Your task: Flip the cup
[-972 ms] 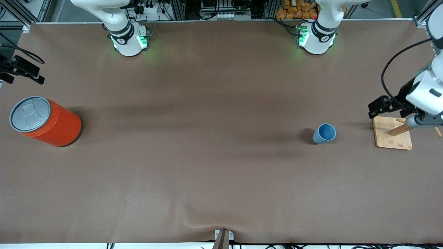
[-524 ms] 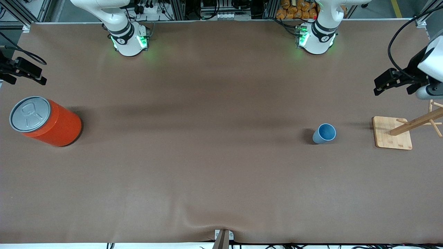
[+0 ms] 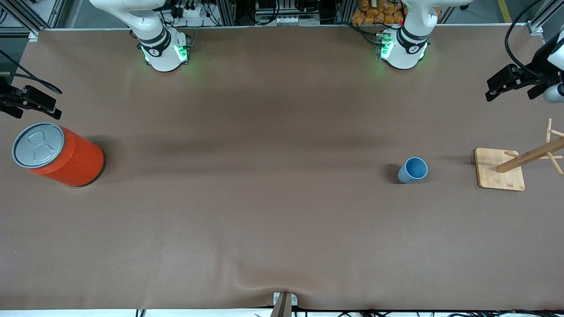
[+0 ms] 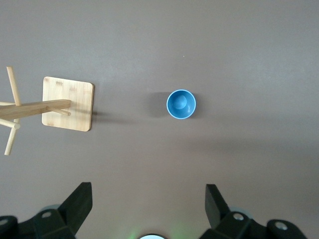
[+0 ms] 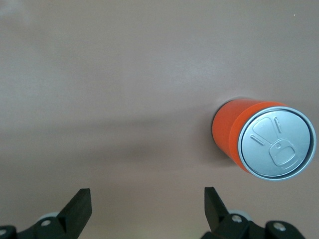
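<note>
The cup (image 3: 413, 170) stands upright, mouth up, on the tabletop (image 3: 264, 198) near the wooden stand (image 3: 499, 169). The left tool (image 4: 148, 211) hangs spread wide, empty, above the tabletop. The right tool (image 5: 147, 214), also released, hangs near the orange can (image 3: 57, 154).

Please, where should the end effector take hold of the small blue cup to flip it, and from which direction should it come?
Probably at the side wall. The cup stands upright with its mouth up and has no handle, so its tapered wall is the only grip. The open left end effector, high above the table, could come down and close across the wall from the side, leaving room to turn the wrist over.
</note>
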